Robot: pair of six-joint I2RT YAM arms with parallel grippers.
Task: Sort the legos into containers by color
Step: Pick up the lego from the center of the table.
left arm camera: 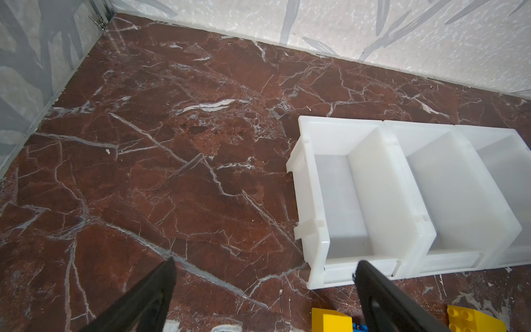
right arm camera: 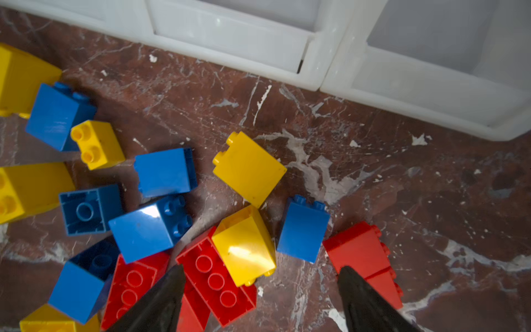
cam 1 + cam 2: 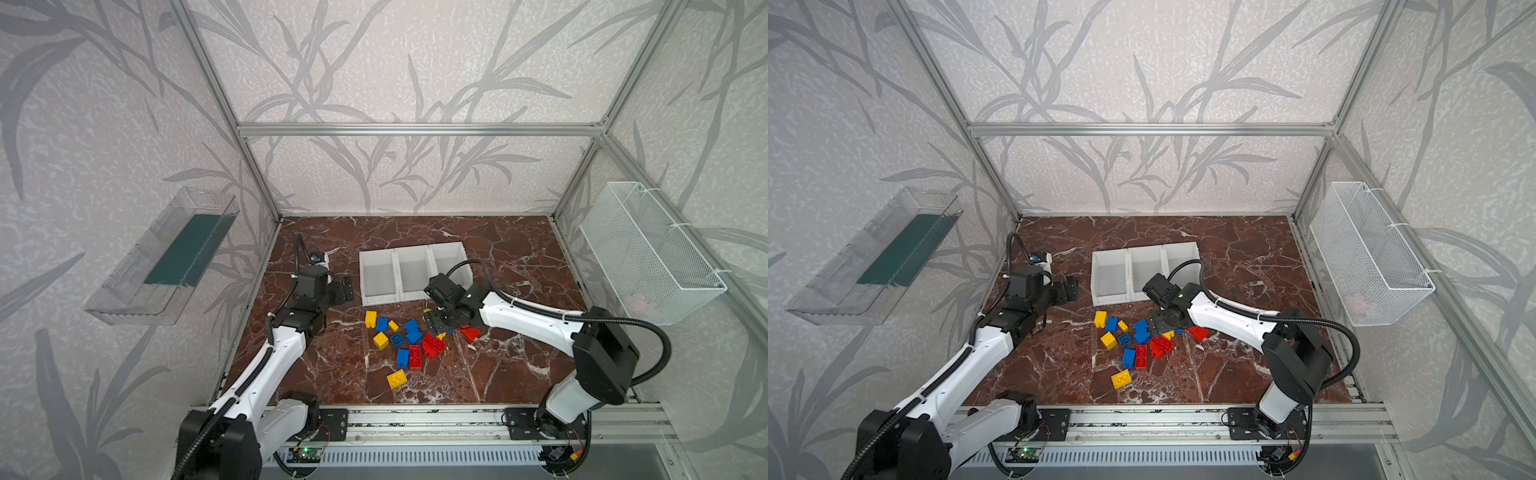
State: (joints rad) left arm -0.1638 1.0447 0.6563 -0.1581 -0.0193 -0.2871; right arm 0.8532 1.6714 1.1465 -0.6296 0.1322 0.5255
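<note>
Legos (image 3: 409,336) in red, blue and yellow are heaped on the marble table (image 3: 511,257), just near of three white containers (image 3: 379,297). Hard, light, glossy plastic is judged slippery, so flat opposite sides are best pinched. A yellow brick (image 2: 244,247) is straddled by the right gripper (image 2: 261,268), jaws parted, nothing clasped. The left gripper (image 1: 265,261) is spread wide and empty, left of the containers

Even, soft daylight; wide-angle bowing at edges; glare on bricks (image 2: 244,253)

The legos (image 3: 409,340) lie scattered on the table (image 3: 498,374) just in front of three containers (image 3: 397,268) set side by side.
</note>
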